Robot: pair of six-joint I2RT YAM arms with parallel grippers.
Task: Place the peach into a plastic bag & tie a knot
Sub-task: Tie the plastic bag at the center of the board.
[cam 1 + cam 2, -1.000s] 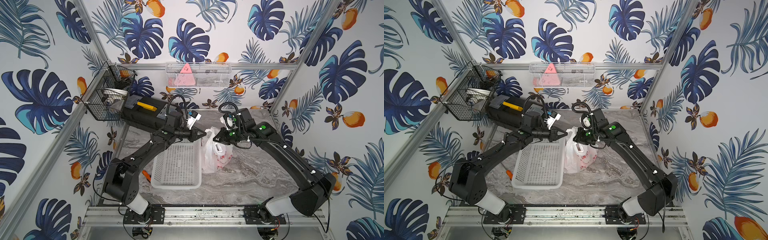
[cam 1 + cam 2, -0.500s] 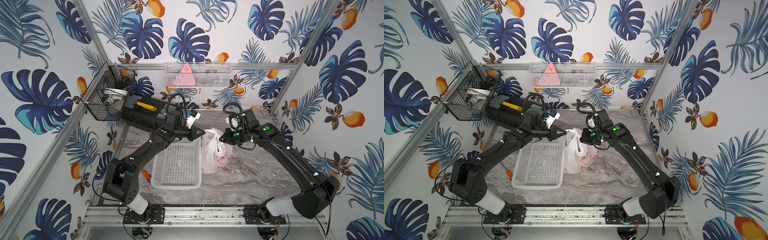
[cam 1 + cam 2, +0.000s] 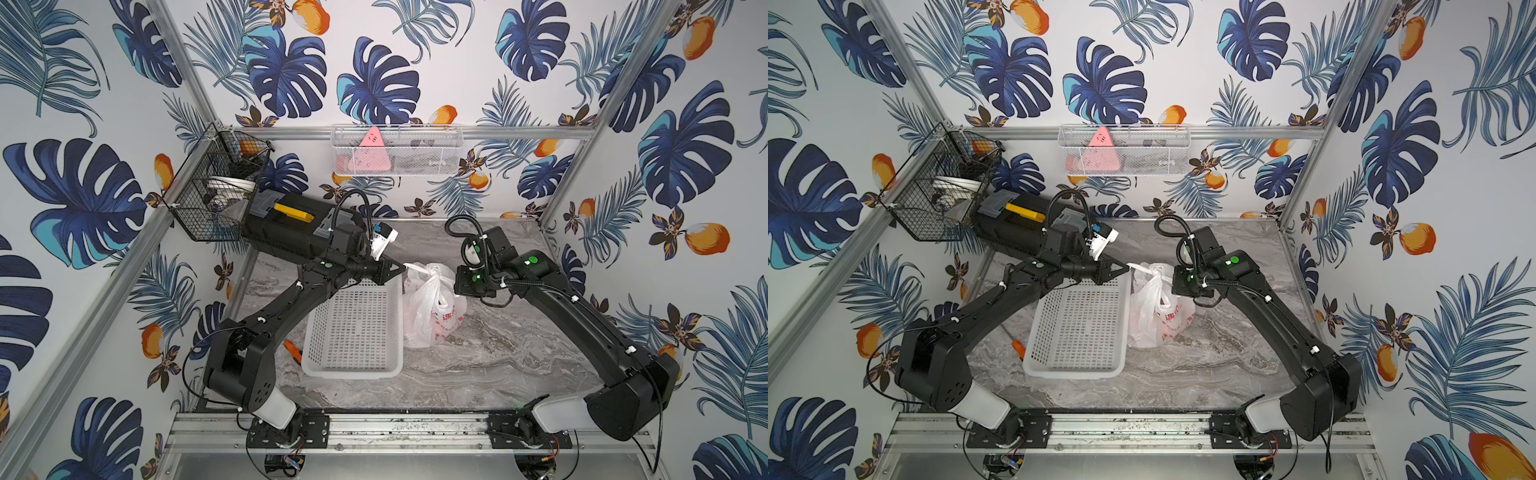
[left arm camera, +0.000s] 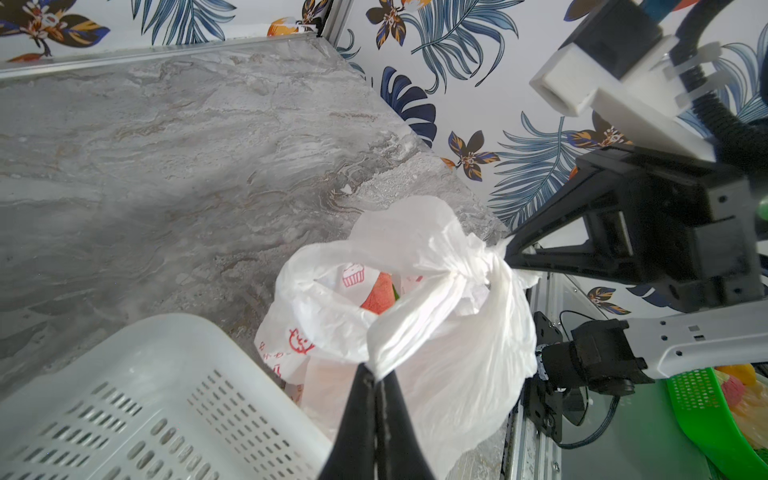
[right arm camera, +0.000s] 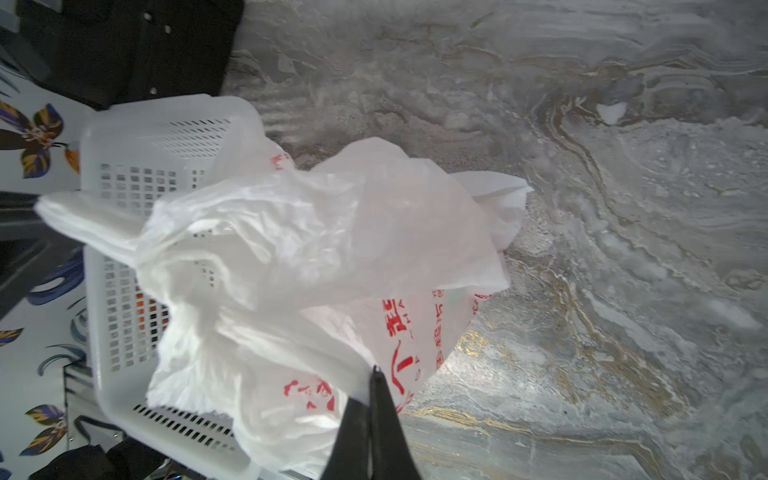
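The plastic bag [image 3: 432,307] [image 3: 1154,316], white with red lettering, stands on the marble table beside the basket. Its handles are twisted into a knot [image 4: 469,274] [image 3: 431,272] above it. The reddish peach [image 4: 378,295] shows through the bag's mouth in the left wrist view. My left gripper [image 3: 402,269] [image 4: 376,372] is shut on one handle strand on the basket side of the knot. My right gripper [image 4: 509,245] [image 5: 376,370] is shut on the bag's film on the knot's other side. Both strands run taut between the two grippers.
A white perforated basket [image 3: 353,328] sits right against the bag under my left arm. A black toolbox [image 3: 291,226] and a black wire basket [image 3: 216,187] stand at the back left. A white mesh shelf [image 3: 395,151] hangs on the back wall.
My right gripper has drawn away to the right with its strand, and the knot has pulled tighter. The left gripper has hardly moved.
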